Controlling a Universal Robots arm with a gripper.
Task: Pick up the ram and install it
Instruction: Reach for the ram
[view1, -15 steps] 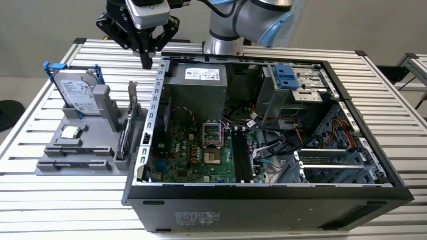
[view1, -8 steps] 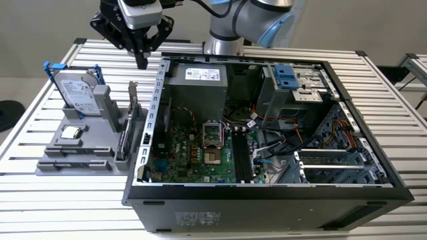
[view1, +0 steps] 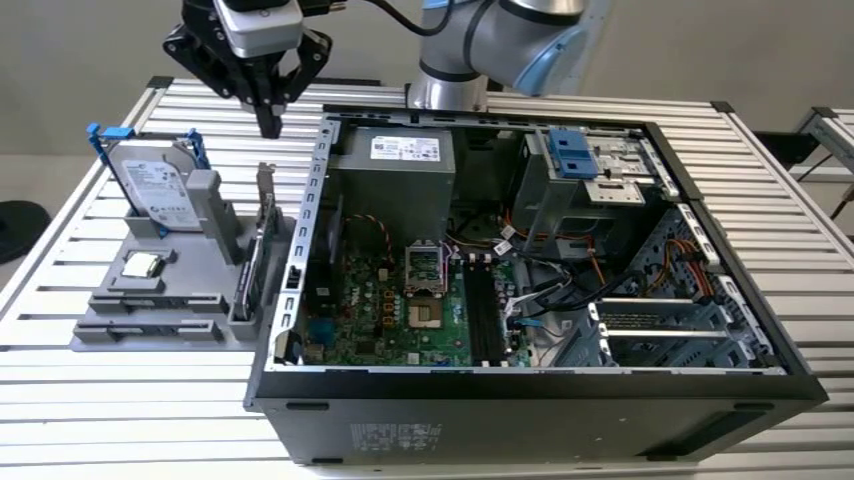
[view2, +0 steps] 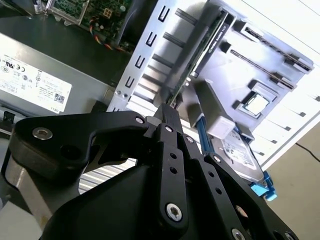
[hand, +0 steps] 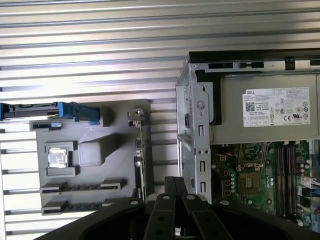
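The ram (view1: 248, 268) is two thin dark sticks standing on edge in the grey holder (view1: 147, 325), in the two long low slots. In the second wrist view the ram (view2: 207, 42) lies at the upper right, beyond the fingertips, and in the first wrist view the ram (hand: 142, 160) is seen edge-on. My gripper (view1: 271, 124) hangs above the holder's far end, well above the sticks and apart from them. Its black fingers (view2: 169, 114) are pressed together with nothing between them. In the first wrist view the gripper (hand: 175, 183) points down beside the case wall.
The open computer case (view1: 320, 200) lies on the slatted table, with long memory slots (view1: 481, 312) on its motherboard and a grey power supply (view1: 394, 170). On the holder stand a silver hard drive with blue brackets (view1: 150, 180) and a small square chip (view1: 143, 264).
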